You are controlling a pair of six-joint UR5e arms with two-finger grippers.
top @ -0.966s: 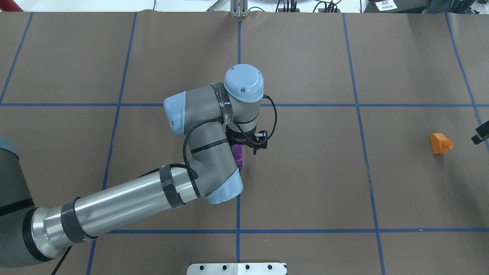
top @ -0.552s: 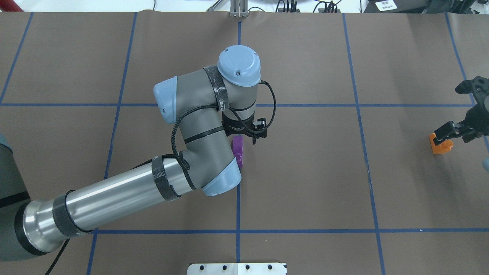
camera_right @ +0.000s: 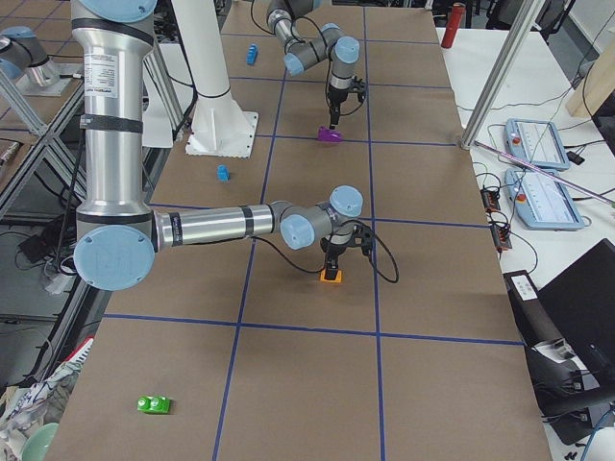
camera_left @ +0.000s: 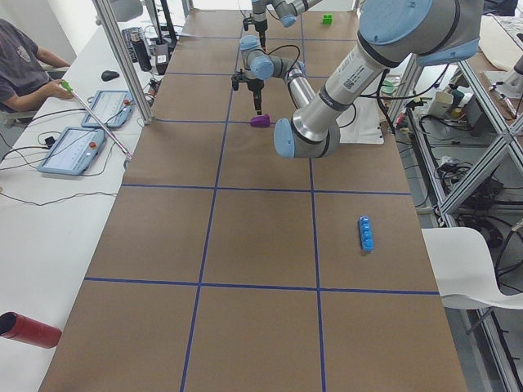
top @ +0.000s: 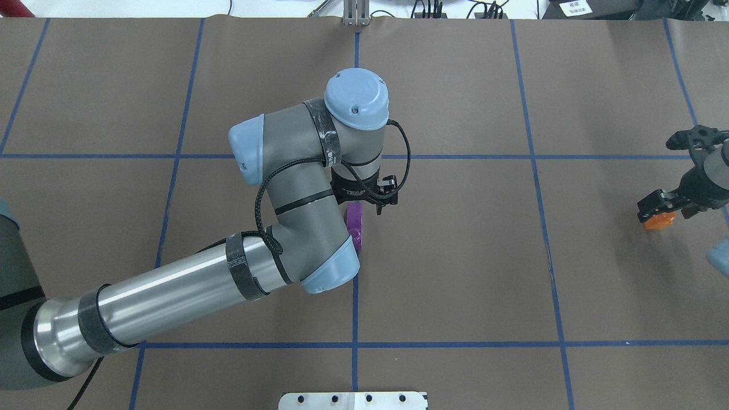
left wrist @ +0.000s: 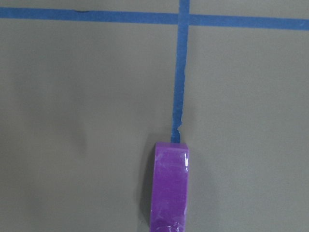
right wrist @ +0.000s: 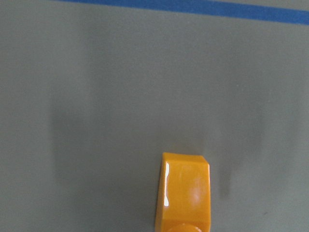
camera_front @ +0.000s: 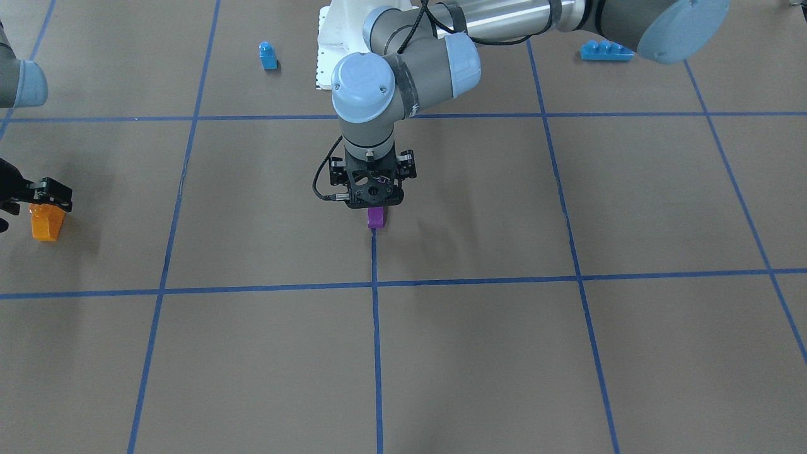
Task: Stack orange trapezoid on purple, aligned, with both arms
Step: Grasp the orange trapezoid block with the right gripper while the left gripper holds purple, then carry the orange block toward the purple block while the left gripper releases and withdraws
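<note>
Right, status from my end:

Purple (camera_front: 376, 217): lying on the brown desk (top: 455, 256), about mid-desk. It sits at the end of a blue tape line (left wrist: 179, 72), and in the left wrist view it is at bottom centre.

Left arm (top: 171, 307): reaches in from the robot-side edge, with the wrist folded over mid-desk.

Left gripper (camera_front: 376, 203): points straight down, directly over the purple. Its fingers are wide apart, not pinching it.

Orange trapezoid (top: 659, 222): on the desk toward the right-hand end, well apart from the purple. It is roughly midway between the robot-side and operator-side edges.

Right arm (camera_right: 221, 226): stretched low across the desk from the robot-side edge.

Right gripper (camera_front: 45, 197): points down right over the orange trapezoid and covers part of its top in the overhead view. I can't tell finger state or contact.

Small blue brick (camera_front: 268, 55): near the robot-side edge, beside the white base plate (camera_front: 328, 38).

Long blue brick (camera_front: 606, 50): near the robot-side edge, toward the left end.

Green brick (camera_right: 154, 404): near the corner of the robot-side edge and the right end.
</note>
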